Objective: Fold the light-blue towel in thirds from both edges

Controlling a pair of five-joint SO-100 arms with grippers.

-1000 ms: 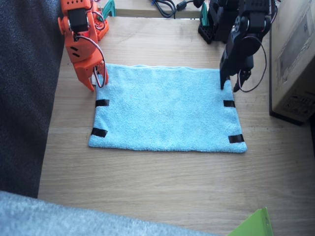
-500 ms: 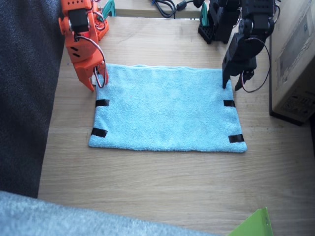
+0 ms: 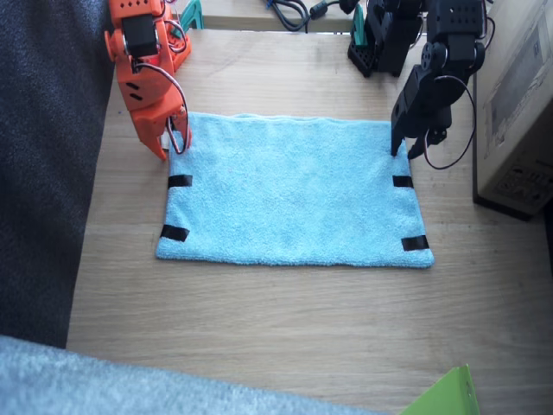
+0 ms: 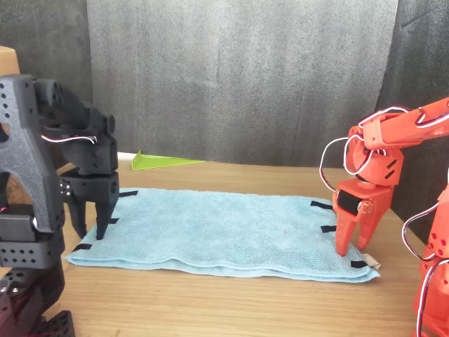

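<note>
While the light-blue towel [image 3: 289, 192] lies flat on the desk [image 3: 285, 320], both hands point down at its far corners. Right hand [image 3: 175, 143] and left hand [image 3: 408, 149] are open, gripping nothing

left gripper [image 3: 407, 149] lifted slightly, shifted outward

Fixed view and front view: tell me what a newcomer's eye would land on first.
The light-blue towel lies flat across the middle of the wooden table, black tape strips marking its short sides. The orange right gripper and the black left gripper each point down at a far corner, jaws open. A green sheet corner pokes in at the near edge.
</note>
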